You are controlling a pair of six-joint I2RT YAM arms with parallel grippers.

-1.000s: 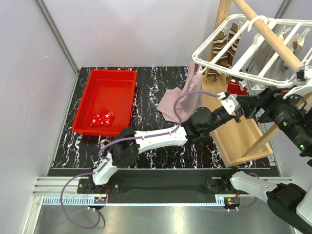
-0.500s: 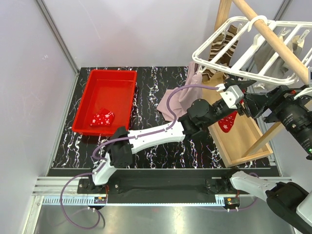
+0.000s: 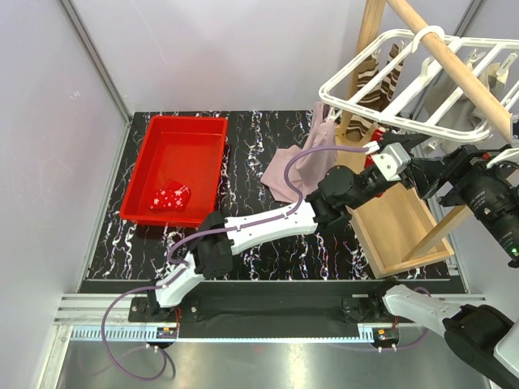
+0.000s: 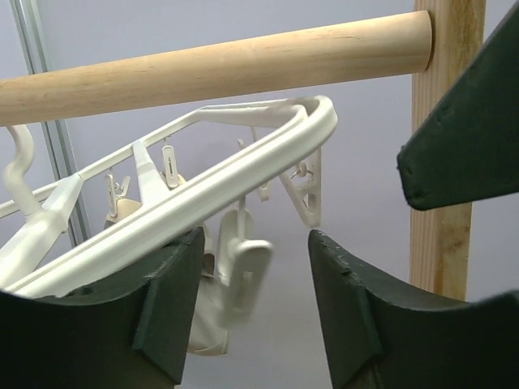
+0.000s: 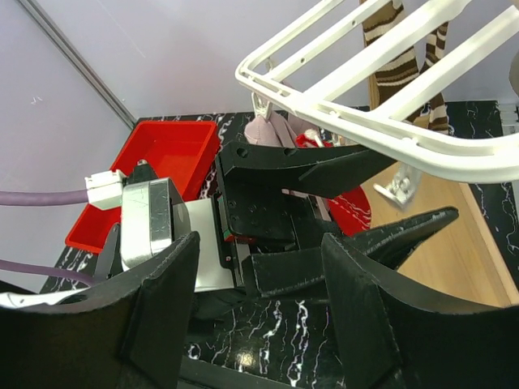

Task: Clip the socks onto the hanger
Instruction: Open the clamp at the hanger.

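- White plastic grid hanger (image 4: 243, 166) hangs by its hook from a round wooden pole (image 4: 211, 69) above the far right corner of the black marbled worktop (image 3: 251, 146).
- 4 socks are on it: a brown-and-cream striped sock (image 5: 385, 49), a beige-grey sock (image 3: 444, 81), a plain mauve-pink sock (image 3: 292, 166), and a red sock with white specks. The mauve-pink sock seems clipped at the hanger's left corner, with its lower end resting on the worktop.
- 1 red sock with white specks (image 3: 170, 197) lies in the red plastic tub (image 3: 185, 119) by the worktop's left edge.
- Left gripper (image 4: 255, 300) is raised under the hanger's near rim, jaws apart and empty. A small white dangling clip (image 4: 243, 275) sits just beyond them.
- Right gripper (image 5: 259, 292) faces it closely from the right, jaws likewise apart and holding nothing.
- A red patch (image 5: 357, 212) shows below the left gripper in the right wrist view. It is the hanging red sock.
- Judged step: between socks, with both grippers at a free clip and no fabric in hand.
- Next move likely calls for fetching a loose red sock. Then 1 gripper squeezes the clip open while the other feeds the cuff in.
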